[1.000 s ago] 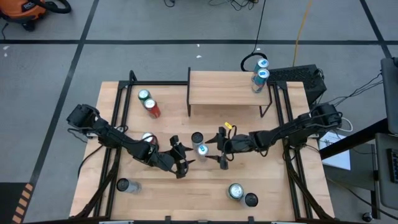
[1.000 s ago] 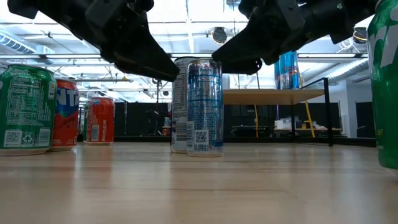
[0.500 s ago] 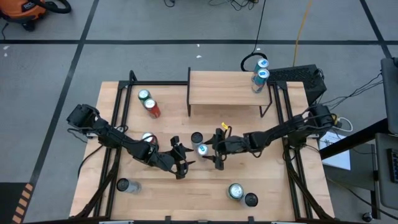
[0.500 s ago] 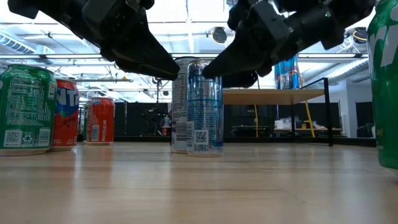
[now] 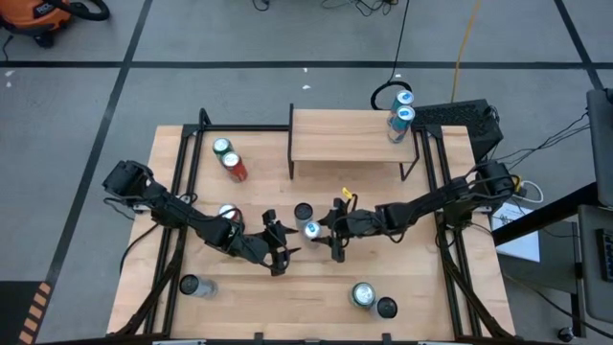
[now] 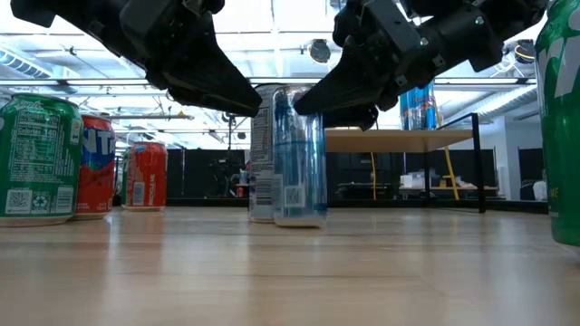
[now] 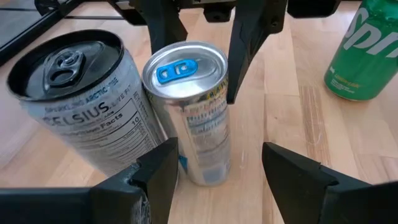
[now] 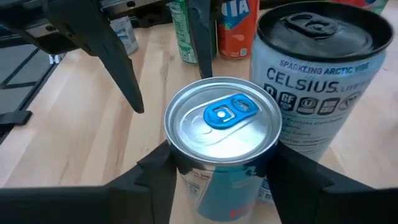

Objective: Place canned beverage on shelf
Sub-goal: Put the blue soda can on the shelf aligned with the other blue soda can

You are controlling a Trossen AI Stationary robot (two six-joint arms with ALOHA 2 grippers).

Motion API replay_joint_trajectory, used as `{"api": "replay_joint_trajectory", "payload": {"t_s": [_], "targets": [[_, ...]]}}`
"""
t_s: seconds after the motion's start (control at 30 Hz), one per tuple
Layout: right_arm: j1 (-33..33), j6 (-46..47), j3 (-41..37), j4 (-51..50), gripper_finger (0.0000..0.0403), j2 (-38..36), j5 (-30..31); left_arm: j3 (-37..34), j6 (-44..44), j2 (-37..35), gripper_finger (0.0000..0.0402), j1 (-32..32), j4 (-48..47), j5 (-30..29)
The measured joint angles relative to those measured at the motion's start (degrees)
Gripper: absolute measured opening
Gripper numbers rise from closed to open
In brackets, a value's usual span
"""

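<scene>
Blue-tabbed can (image 8: 222, 134) sits clamped in the low-reaching right pincer (image 8: 221, 171); left pincer (image 7: 217, 165) gapes beside it.

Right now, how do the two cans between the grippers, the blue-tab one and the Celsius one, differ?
The blue-tab can is slimmer, with a bare silver lid; the Celsius can is wider, with a dark lid and tab. The right gripper has a finger at each side of the blue-tab can, while nothing touches the Celsius can. In the low view the blue-tab can leans slightly; the Celsius can seems upright. Both stand side by side on the table, unopened.
</scene>
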Motion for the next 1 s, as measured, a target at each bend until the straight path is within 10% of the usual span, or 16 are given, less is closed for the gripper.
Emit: {"api": "replay_joint_trajectory", "payload": {"t_s": [0.4,1.0], "targets": [[2.9,7.4,0.0,-12.4,0.0200,-11.3,9.6,0.3,1.8,-2.0,0.0231,-2.3,0.3,-10.5],[3.7,-1.9,0.0,0.0,0.0205,-23.8,15.3,10.4,24.6,-2.0,0.0231,0.5,6.2,-15.1]]}}
